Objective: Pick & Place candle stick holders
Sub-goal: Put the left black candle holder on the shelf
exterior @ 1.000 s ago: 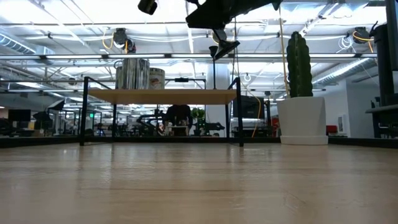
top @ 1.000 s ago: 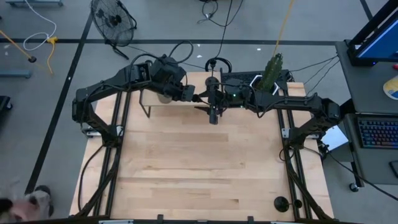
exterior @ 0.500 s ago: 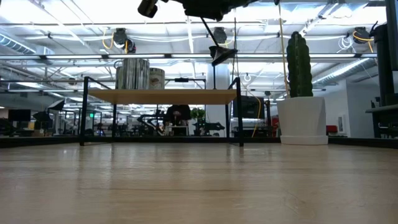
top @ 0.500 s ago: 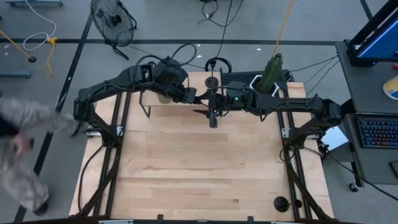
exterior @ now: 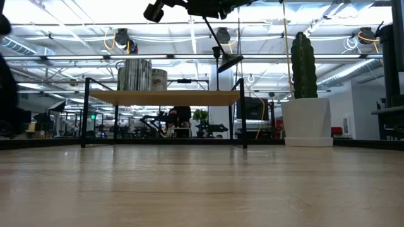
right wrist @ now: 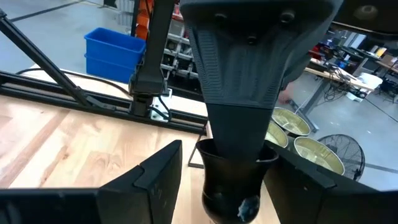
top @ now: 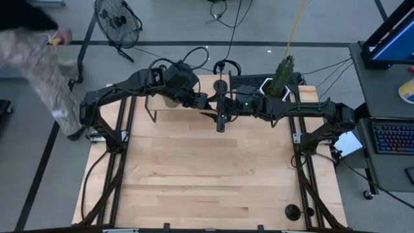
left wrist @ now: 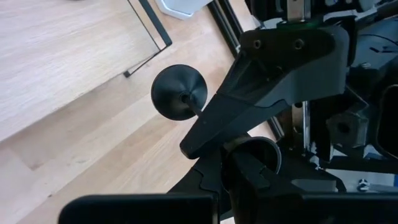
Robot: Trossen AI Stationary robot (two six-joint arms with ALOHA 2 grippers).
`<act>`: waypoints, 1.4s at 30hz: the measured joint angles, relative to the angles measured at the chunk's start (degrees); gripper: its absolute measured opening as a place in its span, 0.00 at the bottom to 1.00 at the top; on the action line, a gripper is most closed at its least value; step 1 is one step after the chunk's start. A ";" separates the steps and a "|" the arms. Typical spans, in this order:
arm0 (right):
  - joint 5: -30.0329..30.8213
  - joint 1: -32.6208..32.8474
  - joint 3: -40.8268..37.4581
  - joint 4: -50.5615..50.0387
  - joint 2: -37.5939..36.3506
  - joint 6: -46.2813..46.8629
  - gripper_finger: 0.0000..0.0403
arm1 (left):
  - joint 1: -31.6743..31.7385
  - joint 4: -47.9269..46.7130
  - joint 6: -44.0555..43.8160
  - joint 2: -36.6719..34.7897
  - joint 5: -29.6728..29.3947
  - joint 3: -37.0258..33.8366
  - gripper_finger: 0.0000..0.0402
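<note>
Handover of a small black candlestick holder high above the light wooden counter

We see the left pincer, pressed together on the rim of its cup at twelve o'clock; the right pincer stands spread around the cup, ready to receive.

A pale wooden table stands on a grey floor marked with dark lines, a round fan beyond its far-left corner. At the far edge sit a low shelf and a potted cactus — behind them, an open workshop hall under bright ceiling lights. A person crosses the floor at the left — a blue bin sits in the room too.
</note>
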 joint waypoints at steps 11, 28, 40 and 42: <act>0.31 0.00 0.00 0.13 0.00 0.01 0.48 | 0.28 -1.59 1.01 0.65 -0.39 -0.02 0.02; 2.84 0.37 0.00 -0.47 0.00 0.92 0.35 | 0.33 -1.58 1.04 0.66 0.52 -0.02 0.02; 4.56 0.48 0.02 -0.87 0.00 0.22 0.34 | 0.37 -1.17 1.59 0.66 1.03 -0.02 0.02; 4.73 0.48 0.02 -0.85 0.00 0.24 0.34 | 0.37 -1.05 1.96 0.66 0.98 -0.02 0.04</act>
